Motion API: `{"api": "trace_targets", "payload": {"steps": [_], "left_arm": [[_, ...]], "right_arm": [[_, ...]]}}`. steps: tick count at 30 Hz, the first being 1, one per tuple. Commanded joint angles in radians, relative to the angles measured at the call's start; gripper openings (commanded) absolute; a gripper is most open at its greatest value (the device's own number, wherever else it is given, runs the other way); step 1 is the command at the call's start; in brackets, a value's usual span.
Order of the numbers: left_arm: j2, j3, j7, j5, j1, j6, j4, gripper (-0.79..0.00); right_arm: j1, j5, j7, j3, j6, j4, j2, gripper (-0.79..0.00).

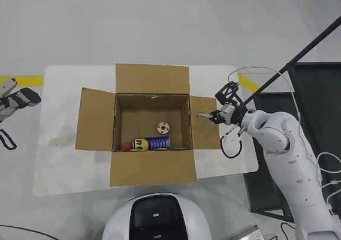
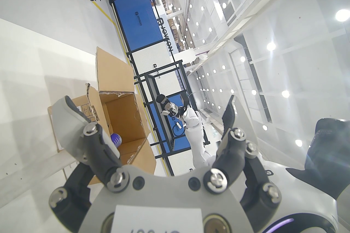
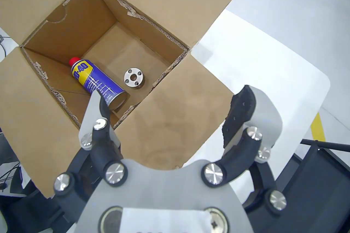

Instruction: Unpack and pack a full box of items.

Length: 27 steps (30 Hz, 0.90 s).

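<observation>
In the top view we are seeing the open cardboard box (image 1: 95,120) sitting on the white table (image 1: 62,162). The spray can (image 1: 150,144) is lying on the box floor toward 6 o'clock, and the metal flange (image 1: 163,127) is near it toward 1 o'clock. The right gripper (image 1: 209,116) is hovering over the box's 3 o'clock flap, spread wide and empty; its wrist view is giving us the flange's bolt holes. The left gripper (image 1: 15,93) is hanging beyond the table's 9 o'clock edge, also wide and empty, and its wrist view is catching the can's rounded end.
</observation>
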Motion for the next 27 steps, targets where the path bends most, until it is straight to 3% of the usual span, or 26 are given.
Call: {"api": "trace_targets", "payload": {"steps": [1, 9, 14, 17, 21, 27], "left_arm": [[0.000, 0.000, 0.000, 0.000, 0.000, 0.000, 0.000, 0.000], [0.000, 0.000, 0.000, 0.000, 0.000, 0.000, 0.000, 0.000], [0.000, 0.000, 0.000, 0.000, 0.000, 0.000, 0.000, 0.000], [0.000, 0.000, 0.000, 0.000, 0.000, 0.000, 0.000, 0.000], [0.000, 0.000, 0.000, 0.000, 0.000, 0.000, 0.000, 0.000], [0.000, 0.000, 0.000, 0.000, 0.000, 0.000, 0.000, 0.000]], "right_arm": [[0.000, 0.000, 0.000, 0.000, 0.000, 0.000, 0.000, 0.000], [0.001, -0.022, -0.016, 0.005, 0.043, 0.022, 0.000, 0.000], [0.054, -0.085, -0.031, 0.065, 0.215, 0.166, 0.004, 0.000], [0.098, -0.120, -0.037, 0.076, 0.264, 0.269, 0.006, 0.000], [0.162, -0.188, -0.034, 0.037, 0.305, 0.408, 0.005, 0.000], [0.248, -0.222, -0.038, -0.073, 0.282, 0.583, -0.012, 0.000]]}}
